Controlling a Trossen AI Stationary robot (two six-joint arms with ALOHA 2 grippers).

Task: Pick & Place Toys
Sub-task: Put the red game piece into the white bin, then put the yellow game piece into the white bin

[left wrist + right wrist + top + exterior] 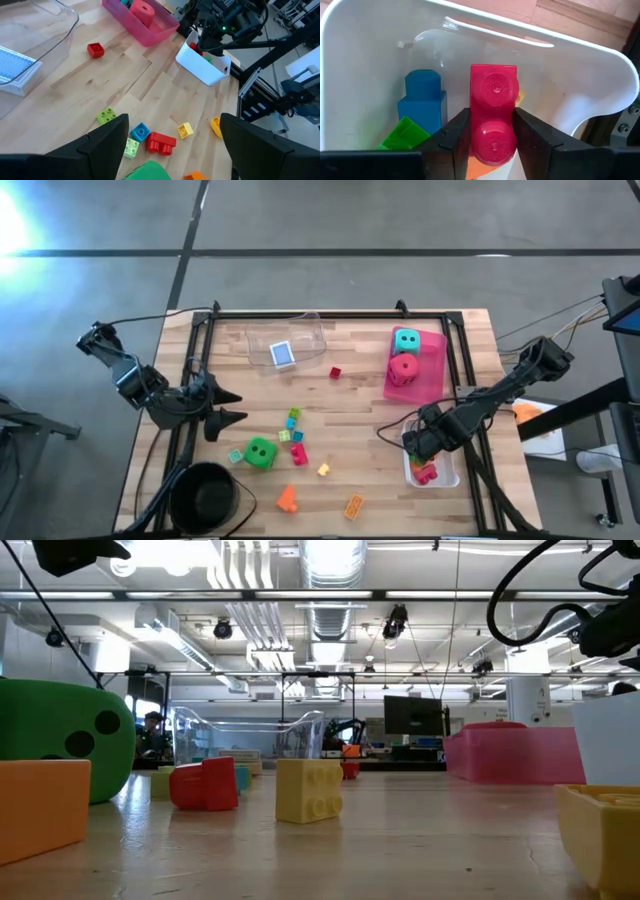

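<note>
Right wrist view shows you the right gripper [492,142] over the white tray [580,75], its two fingers pressed on a red brick [492,110]; a blue brick [422,102] and a green brick [402,135] lie below. The left gripper [228,407] waits wide open and empty at the wooden table's [360,395] left edge. More bricks and a green die [261,452] lie scattered; a black bowl [204,496] sits near.

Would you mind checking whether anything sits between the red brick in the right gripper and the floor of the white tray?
Yes, an orange brick does: the red brick is in the right gripper over the white tray, beside a blue brick and green brick.
</note>
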